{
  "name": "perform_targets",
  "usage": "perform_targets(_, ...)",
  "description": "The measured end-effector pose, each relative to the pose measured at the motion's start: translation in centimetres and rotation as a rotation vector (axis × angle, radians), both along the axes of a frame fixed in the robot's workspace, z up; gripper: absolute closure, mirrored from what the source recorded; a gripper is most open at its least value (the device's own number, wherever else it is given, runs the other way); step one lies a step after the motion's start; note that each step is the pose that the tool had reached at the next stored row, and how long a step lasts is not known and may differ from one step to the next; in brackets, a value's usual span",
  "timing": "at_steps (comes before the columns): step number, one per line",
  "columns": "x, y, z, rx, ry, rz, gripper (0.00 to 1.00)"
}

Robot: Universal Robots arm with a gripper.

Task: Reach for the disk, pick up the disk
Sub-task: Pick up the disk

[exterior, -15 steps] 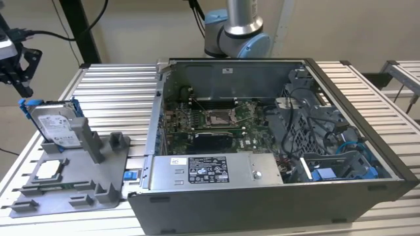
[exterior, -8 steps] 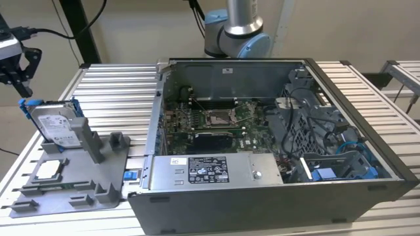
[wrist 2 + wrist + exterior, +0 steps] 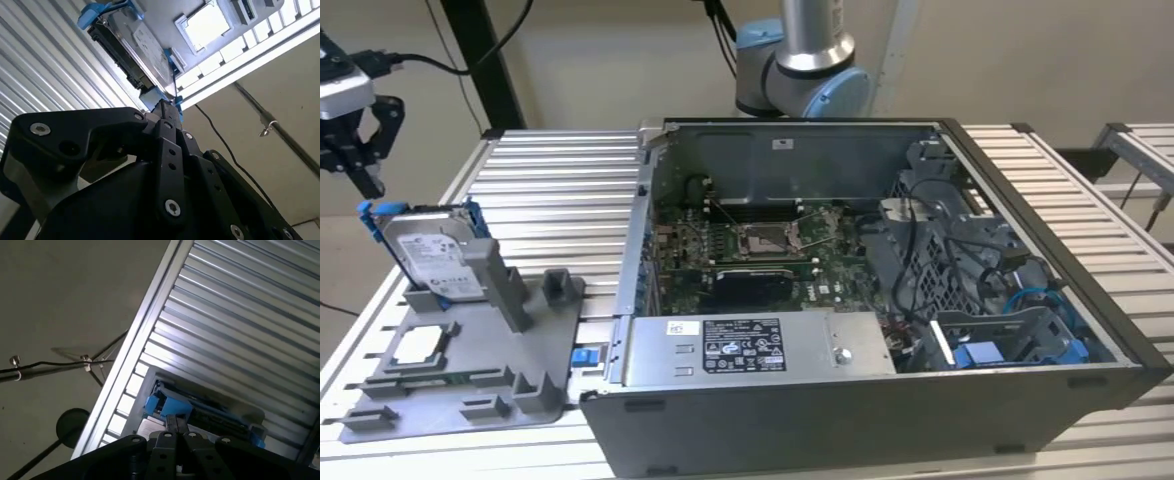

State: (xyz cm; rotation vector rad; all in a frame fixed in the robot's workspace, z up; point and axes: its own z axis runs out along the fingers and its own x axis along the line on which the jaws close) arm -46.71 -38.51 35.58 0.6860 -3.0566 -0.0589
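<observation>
At the exterior view's far left the gripper (image 3: 371, 185) hangs with its jaws drawn together to a point, holding nothing. Just below and slightly right of them the disk (image 3: 434, 252) stands upright in a grey holder (image 3: 520, 300) on the ribbed counter (image 3: 560, 170). In both wrist views the jaws sit just short of the disk's blue frame (image 3: 95, 14) (image 3: 165, 405). Further right lies an open computer case (image 3: 881, 400).

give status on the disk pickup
gripper hovering just above disk. disk upright in grey holder, not lifted. nothing between them.
</observation>
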Motion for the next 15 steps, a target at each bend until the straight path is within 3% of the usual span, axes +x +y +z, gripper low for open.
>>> perform_targets(15,0.00,0.00,0.00,-0.0012,-0.0001,0.194,1.00)
